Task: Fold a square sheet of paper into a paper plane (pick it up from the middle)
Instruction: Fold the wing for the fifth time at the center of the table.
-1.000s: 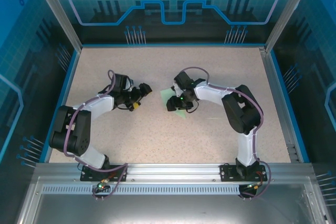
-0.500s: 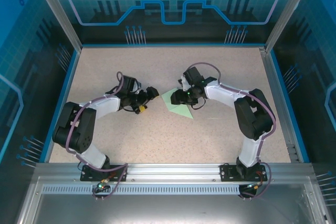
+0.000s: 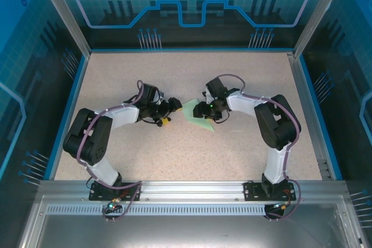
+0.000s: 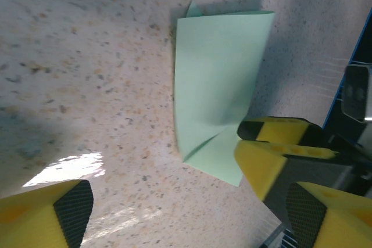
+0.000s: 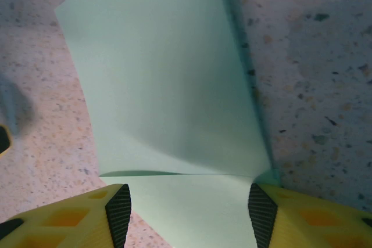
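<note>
Hovering left pincer (image 4: 192,216) wide beside folded green sheet (image 4: 215,79); right pincer (image 5: 189,213) part-open, straddling its edge on bench (image 4: 87,56).

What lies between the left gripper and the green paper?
Nothing but bare speckled table between the left gripper and the paper, as the left wrist view shows.

The sheet (image 5: 168,85) is cut off below, perhaps between the right fingers (image 5: 116,216).
</note>
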